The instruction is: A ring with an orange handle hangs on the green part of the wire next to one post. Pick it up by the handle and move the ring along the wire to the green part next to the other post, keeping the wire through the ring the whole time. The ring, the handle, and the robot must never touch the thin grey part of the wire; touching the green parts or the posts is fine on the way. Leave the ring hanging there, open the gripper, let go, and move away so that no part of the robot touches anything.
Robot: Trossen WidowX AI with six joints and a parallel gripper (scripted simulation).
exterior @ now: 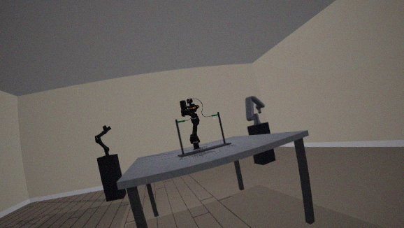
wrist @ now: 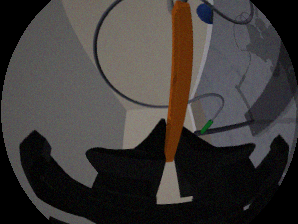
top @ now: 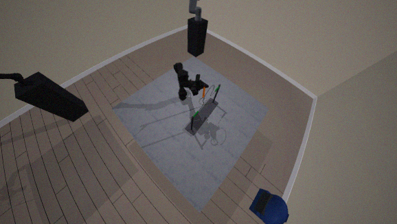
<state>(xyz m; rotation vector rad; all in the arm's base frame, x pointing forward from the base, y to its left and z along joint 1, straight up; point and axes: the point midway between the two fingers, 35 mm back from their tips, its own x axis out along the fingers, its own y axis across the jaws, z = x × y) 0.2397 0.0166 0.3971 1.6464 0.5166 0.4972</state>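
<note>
My gripper (top: 206,86) (wrist: 166,121) is shut on the orange handle (top: 204,92) (exterior: 193,108) (wrist: 180,75), high above the table between the posts. The handle runs up the wrist view, and its ring is mostly cut off at the top edge. The top view shows the ring faintly below the handle; whether the wire passes through it cannot be told. The thin grey wire (wrist: 95,47) makes a large bend left of the handle. It ends in green parts (top: 196,114) (exterior: 214,115) (wrist: 206,127) at two dark posts (top: 191,124) (exterior: 221,129) (wrist: 227,128).
The posts stand on a dark base strip (top: 202,117) on the grey table (top: 165,144) (exterior: 217,159). Black pedestals (top: 197,38) (exterior: 111,178) with other arms stand beyond the table. A blue object (top: 276,209) is on the floor.
</note>
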